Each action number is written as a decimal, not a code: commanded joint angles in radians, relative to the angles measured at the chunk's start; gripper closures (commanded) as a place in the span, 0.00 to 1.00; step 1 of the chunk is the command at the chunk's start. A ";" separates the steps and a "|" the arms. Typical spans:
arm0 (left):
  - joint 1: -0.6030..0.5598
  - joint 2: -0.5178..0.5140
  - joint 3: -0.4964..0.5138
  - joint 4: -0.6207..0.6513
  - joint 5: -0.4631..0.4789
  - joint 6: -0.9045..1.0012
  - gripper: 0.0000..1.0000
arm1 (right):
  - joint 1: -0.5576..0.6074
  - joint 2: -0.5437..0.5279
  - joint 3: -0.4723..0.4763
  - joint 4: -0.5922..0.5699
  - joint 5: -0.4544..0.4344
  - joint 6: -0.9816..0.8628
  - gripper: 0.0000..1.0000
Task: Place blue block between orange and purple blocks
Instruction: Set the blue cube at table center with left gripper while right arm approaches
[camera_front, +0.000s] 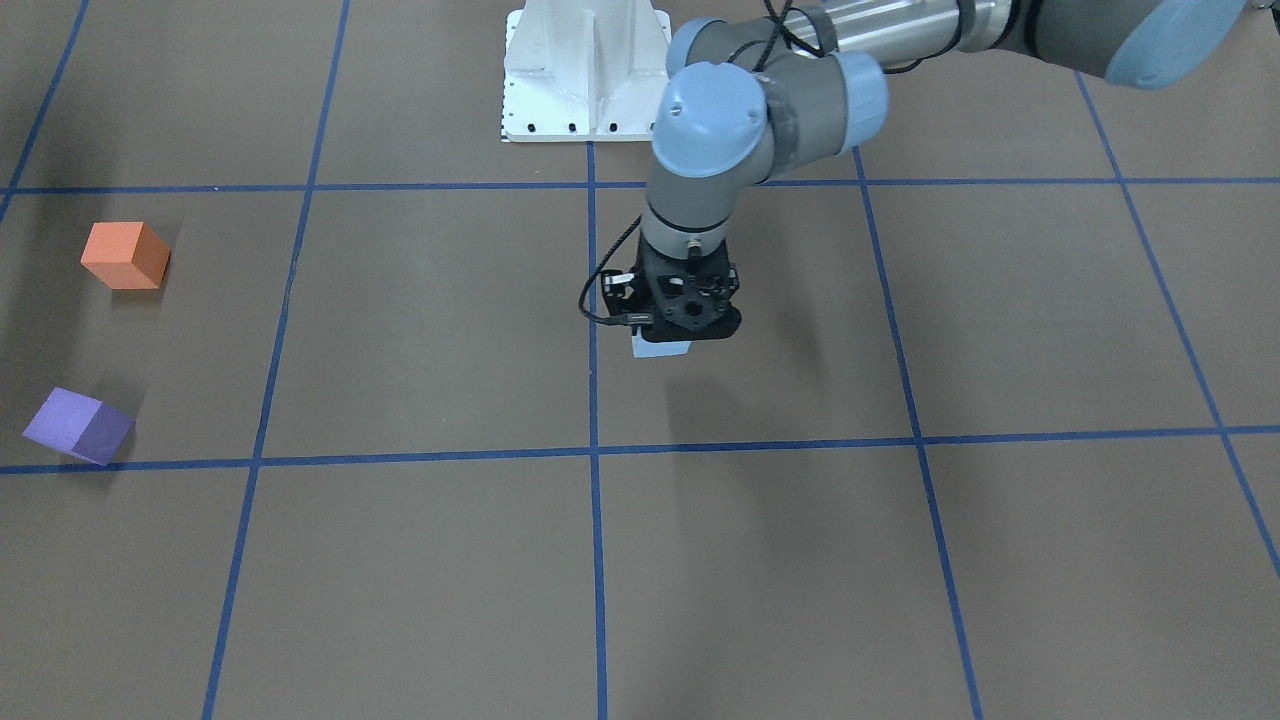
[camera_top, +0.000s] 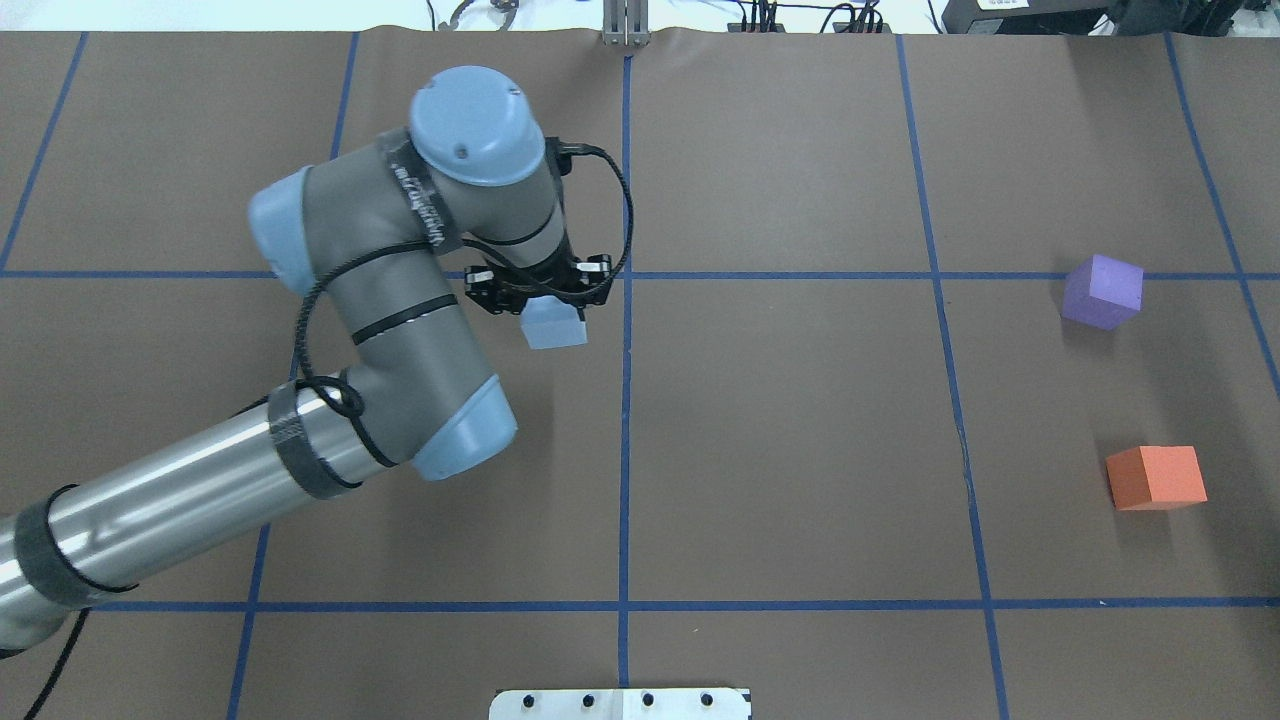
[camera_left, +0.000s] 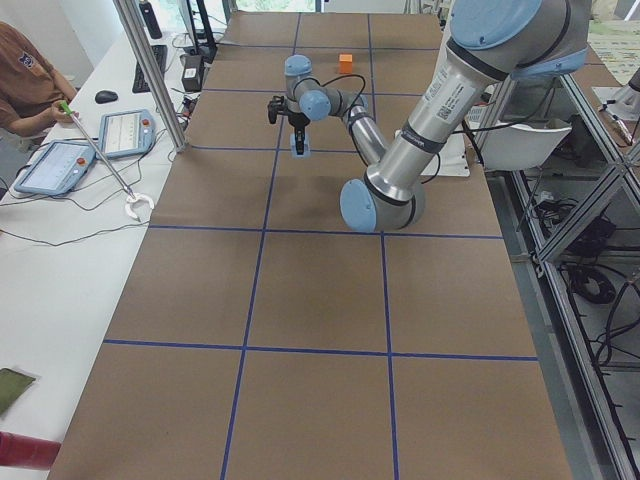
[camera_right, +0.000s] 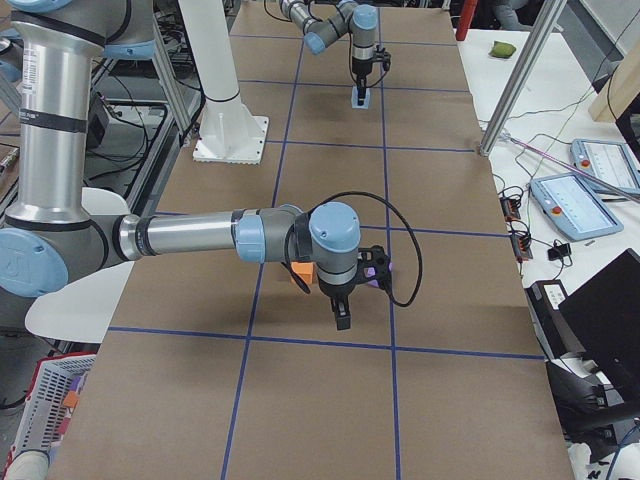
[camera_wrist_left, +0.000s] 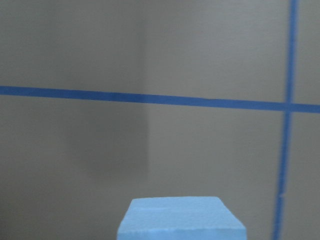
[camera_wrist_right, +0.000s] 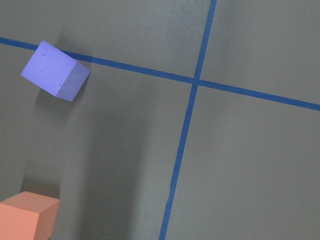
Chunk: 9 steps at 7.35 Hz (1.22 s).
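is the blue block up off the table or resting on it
Off the table, it seems: the blue block hangs in the left gripper, and its shadow lies on the table apart from it.

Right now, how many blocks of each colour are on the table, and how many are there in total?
blue block: 0
orange block: 1
purple block: 1
Total: 2
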 joint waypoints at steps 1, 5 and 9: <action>0.060 -0.081 0.152 -0.082 0.086 -0.016 1.00 | -0.019 0.080 0.032 -0.009 0.038 0.126 0.00; 0.105 -0.080 0.206 -0.123 0.094 -0.020 0.58 | -0.230 0.435 0.199 -0.276 0.102 0.624 0.00; 0.084 -0.081 0.200 -0.120 0.095 -0.013 0.00 | -0.384 0.614 0.198 -0.327 0.066 0.801 0.00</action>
